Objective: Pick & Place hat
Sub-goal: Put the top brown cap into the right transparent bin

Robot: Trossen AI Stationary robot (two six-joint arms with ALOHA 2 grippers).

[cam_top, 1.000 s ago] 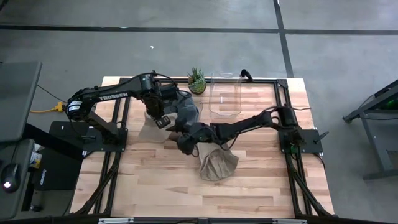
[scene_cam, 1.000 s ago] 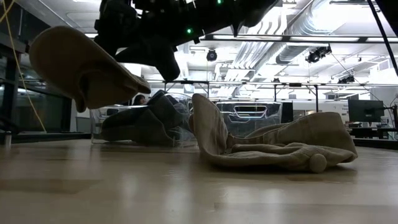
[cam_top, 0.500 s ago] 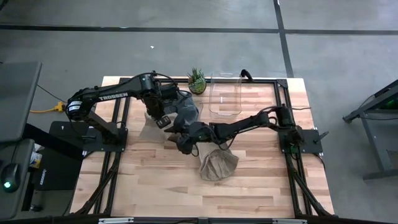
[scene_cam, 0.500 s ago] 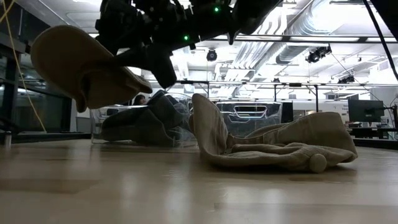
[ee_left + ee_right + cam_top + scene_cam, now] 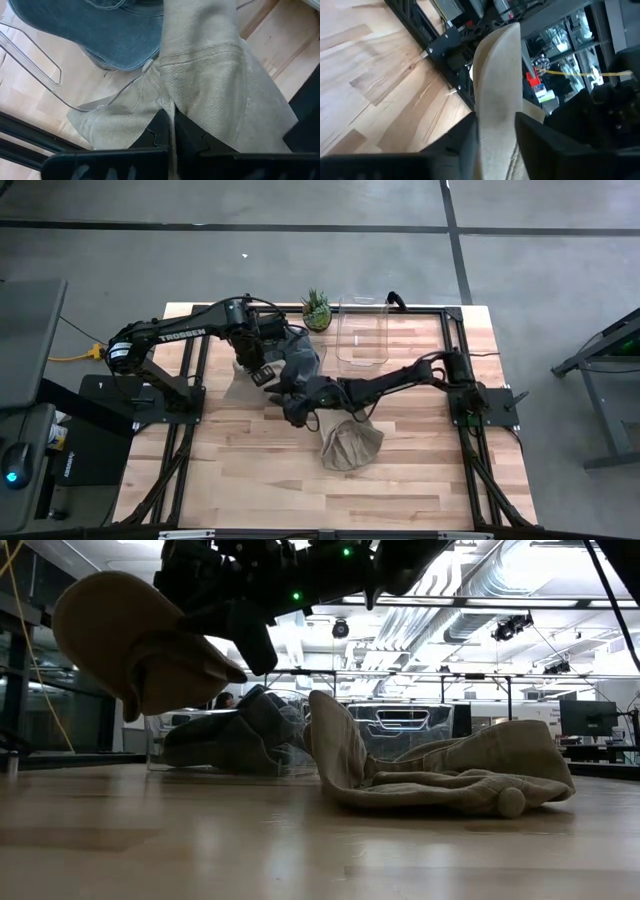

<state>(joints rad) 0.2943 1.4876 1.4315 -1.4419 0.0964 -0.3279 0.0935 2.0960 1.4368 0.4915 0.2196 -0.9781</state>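
Note:
A beige hat (image 5: 135, 640) hangs lifted over the table's left-centre, also in the high view (image 5: 240, 388). My left gripper (image 5: 258, 372) is shut on it and my right gripper (image 5: 291, 412) is closing on it. A second beige hat (image 5: 350, 445) lies crumpled on the table nearer the front, its brim edge standing up (image 5: 330, 745). A blue denim hat (image 5: 303, 360) rests on the table beside the lifted one, with my left arm partly covering it. My left gripper (image 5: 171, 125) pinches a fold of the beige hat's cloth (image 5: 167, 102) between its two fingers, coming from above. The hat hangs clear of the table below it. My right gripper (image 5: 497, 125) is closing on the same hat's brim (image 5: 496, 85) between its two fingers, level from the table's right side. The brim stands edge-on beyond the fingers.
A clear plastic bin (image 5: 361, 330) and a small potted plant (image 5: 317, 308) stand at the far edge. Black frame rails (image 5: 448, 330) run along both sides of the table. Bare wood (image 5: 240, 470) lies toward the near edge.
The lifted beige hat has risen a little in the low view, still held by my left gripper. My right gripper has crept slightly toward the table's left.

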